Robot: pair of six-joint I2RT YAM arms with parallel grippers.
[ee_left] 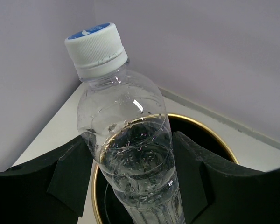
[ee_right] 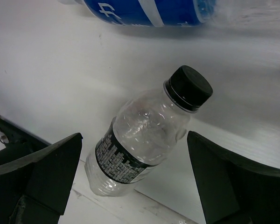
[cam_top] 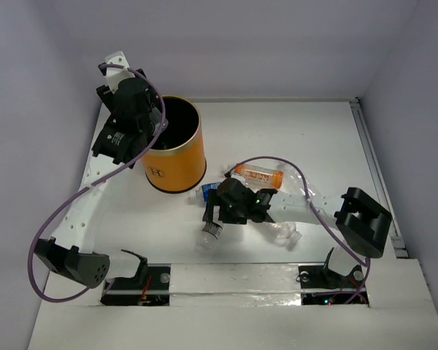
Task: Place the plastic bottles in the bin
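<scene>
My left gripper [ee_left: 135, 186] is shut on a clear unlabelled bottle [ee_left: 126, 140] with a white cap and holds it over the black opening of the orange bin [cam_top: 177, 162], whose rim [ee_left: 214, 136] shows below. In the top view this gripper [cam_top: 142, 124] is at the bin's left rim. My right gripper [ee_right: 137, 172] is open, its fingers on either side of a lying bottle [ee_right: 140, 149] with a dark label and black cap, not touching it. In the top view that gripper [cam_top: 217, 215] hovers over that bottle [cam_top: 209, 235]. An orange-label bottle [cam_top: 259, 175] and a blue-label bottle [cam_top: 206, 192] lie beside it.
A clear bottle [cam_top: 287, 232] lies right of my right gripper, another clear one [cam_top: 306, 200] behind it. The blue-label bottle [ee_right: 149, 9] lies just beyond the dark-label one. White walls close in the table at the back and sides.
</scene>
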